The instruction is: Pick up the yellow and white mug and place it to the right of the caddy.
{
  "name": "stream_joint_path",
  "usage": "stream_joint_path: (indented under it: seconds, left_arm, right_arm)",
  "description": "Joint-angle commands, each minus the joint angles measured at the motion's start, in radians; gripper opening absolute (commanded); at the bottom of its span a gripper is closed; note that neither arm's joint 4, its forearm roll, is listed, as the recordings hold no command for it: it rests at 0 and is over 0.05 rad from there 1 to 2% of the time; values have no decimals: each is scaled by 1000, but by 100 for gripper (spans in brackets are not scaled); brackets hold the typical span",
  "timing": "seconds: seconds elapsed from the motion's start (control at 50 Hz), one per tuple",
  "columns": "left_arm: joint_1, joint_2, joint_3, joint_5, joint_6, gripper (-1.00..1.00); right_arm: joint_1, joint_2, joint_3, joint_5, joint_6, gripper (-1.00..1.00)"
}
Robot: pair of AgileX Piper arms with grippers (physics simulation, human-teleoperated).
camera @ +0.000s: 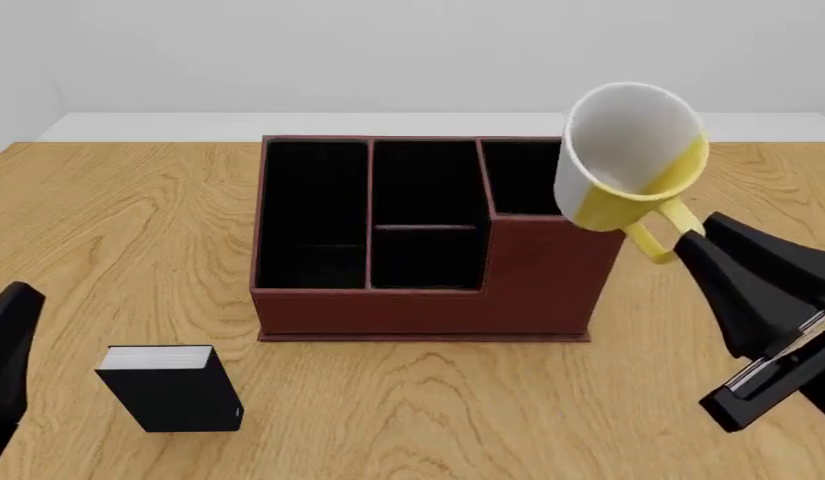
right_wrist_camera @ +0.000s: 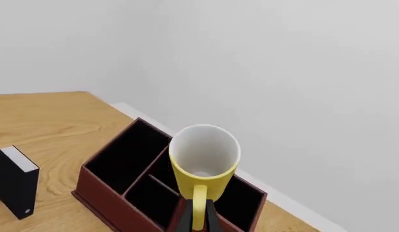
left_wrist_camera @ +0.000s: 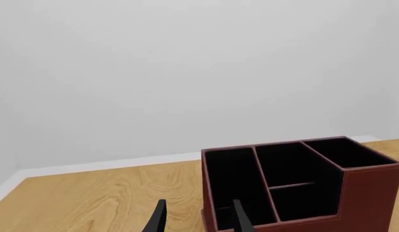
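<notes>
My right gripper (right_wrist_camera: 198, 223) pinches the yellow and white mug (camera: 631, 156) by its handle, tilted, above the caddy's (camera: 426, 240) right end for clearance; left gripper (left_wrist_camera: 198, 217) fingers parted, idle.

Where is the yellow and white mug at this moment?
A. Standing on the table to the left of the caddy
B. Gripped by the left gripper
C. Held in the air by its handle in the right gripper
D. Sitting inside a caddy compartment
C: the yellow and white mug hangs tilted above the caddy, its handle pinched by the right gripper.
</notes>
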Motion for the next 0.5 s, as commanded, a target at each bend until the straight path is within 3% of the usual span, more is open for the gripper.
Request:
stream_joint_path:
  seconds: [0.02, 0.5]
  left_arm:
    - [-4, 15, 14, -22, -3, 100]
    - [13, 175, 42, -193, 10, 100]
  right_arm:
    - [-48, 2, -24, -6, 10, -100]
    - [-178, 85, -66, -73, 40, -100]
